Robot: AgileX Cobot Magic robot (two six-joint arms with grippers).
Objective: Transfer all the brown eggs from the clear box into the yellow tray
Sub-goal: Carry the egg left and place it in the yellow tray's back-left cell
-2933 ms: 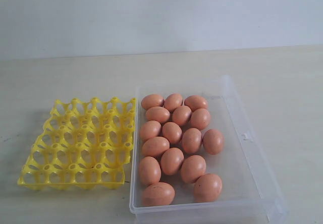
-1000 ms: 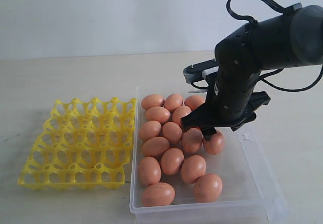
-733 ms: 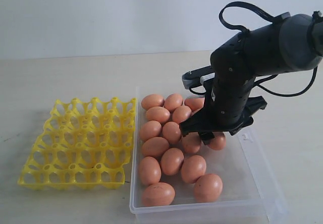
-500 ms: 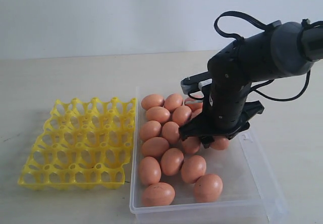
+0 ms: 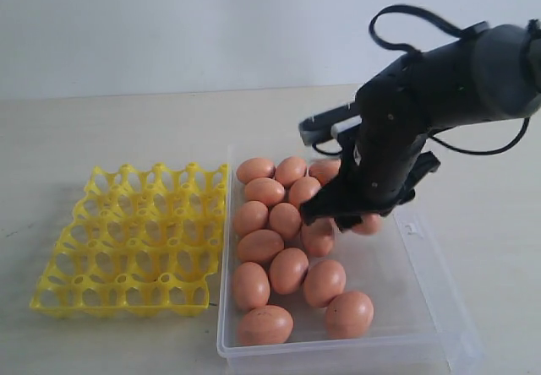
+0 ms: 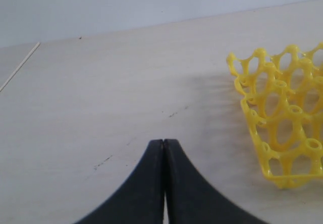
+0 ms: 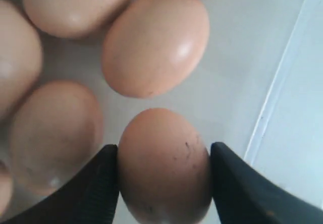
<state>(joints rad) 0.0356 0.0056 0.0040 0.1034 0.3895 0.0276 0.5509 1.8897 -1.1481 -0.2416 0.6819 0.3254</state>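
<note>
Your right gripper [image 7: 164, 156] has its black jaws set against the two sides of one smooth reddish-brown oval egg [image 7: 164, 168]. In the right wrist view each jaw touches the shell, so you are grasping that egg. A few dark flecks show on its shell. In the exterior view the held egg [image 5: 370, 224] peeks out from under the right gripper [image 5: 351, 216]. It is over the right half of the large shallow transparent plastic box [image 5: 397, 261], near the small latch tab [image 5: 412, 229] on the box's right rim. Neither view lets you tell whether the held egg is clear of the box floor.

The other brown eggs [image 5: 288, 270] lie inside the box, crowded toward its left side in rough rows, many touching one another. In the wrist view a neighbour egg [image 7: 155, 45] lies just beside the held egg, with a narrow strip of box floor between them.

The bright yellow plastic egg tray [image 5: 127, 240], a grid of open cups with pegs between, sits on the pale tabletop [image 5: 127, 130]. It is just left of the box, its right edge almost against the box wall.

Your left gripper [image 6: 163, 146] hangs over the tabletop [image 6: 101, 82] with its jaws clenched together on nothing. A corner of the egg tray [image 6: 275, 128] is near it.
</note>
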